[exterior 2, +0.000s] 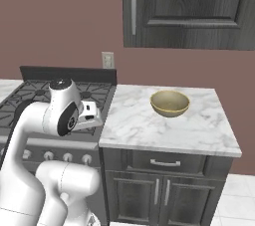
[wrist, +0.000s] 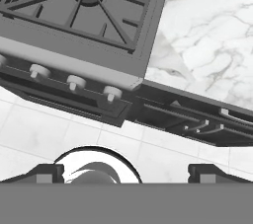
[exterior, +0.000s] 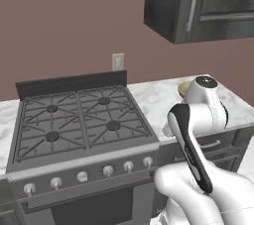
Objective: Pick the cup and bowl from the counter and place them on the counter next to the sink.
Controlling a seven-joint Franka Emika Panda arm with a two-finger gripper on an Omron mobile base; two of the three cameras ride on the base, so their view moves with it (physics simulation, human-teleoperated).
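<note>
Right base view: the bowl [exterior 2: 170, 103] is seen standing upright on the counter [exterior 2: 149, 125], toward its back and apart from every edge, with the stove [exterior 2: 30, 95] just beside the counter on the left and a dark wall cabinet [exterior 2: 194, 6] above. The arm is folded low in front of the stove's near corner, well apart from the bowl. Hand view: the gripper [wrist: 126, 173] is shown with its two fingertips spread as wide as they go and nothing between them, pointed down over the stove's front edge, its knobs [wrist: 74, 82] and the pale floor tiles [wrist: 59, 134]. The approach to the first pick is judged to be in hand, no object having been lifted; the next move calls for the hand to be swung toward the bowl and lowered over its rim. In the left base view the bowl is largely hidden behind the arm, whereas the wall outlet [exterior: 118, 61] and all four burners are laid open.
</note>
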